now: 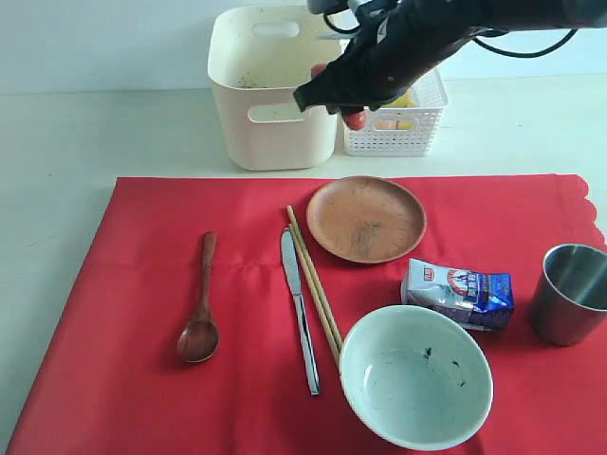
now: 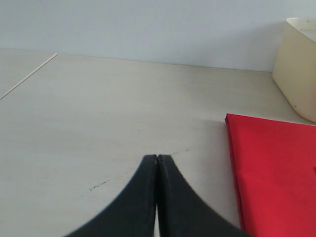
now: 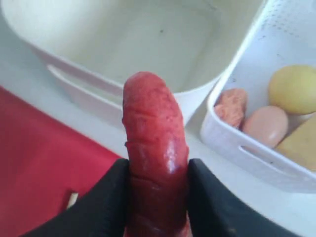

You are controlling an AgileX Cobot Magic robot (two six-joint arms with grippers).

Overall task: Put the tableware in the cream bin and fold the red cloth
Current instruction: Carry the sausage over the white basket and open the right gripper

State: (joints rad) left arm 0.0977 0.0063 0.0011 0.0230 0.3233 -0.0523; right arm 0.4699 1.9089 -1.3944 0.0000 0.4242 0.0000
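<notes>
Red sausage (image 3: pixel 155 143) pinched in right tool (image 3: pixel 157 170) | left tool (image 2: pixel 157 159) pressed together, seen in wrist view only

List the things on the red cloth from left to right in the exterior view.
Wooden spoon, steel knife, chopsticks, pale bowl, steel cup. Plate and milk carton overlap these sideways, so omitted.

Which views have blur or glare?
Exterior view: even light, soft shadows, red cloth sharp; the right jaws up top look slightly smeared. Right wrist view: wet-looking highlight on the red sausage, white basket behind it out of focus. Left wrist view: clean, no glare.
</notes>
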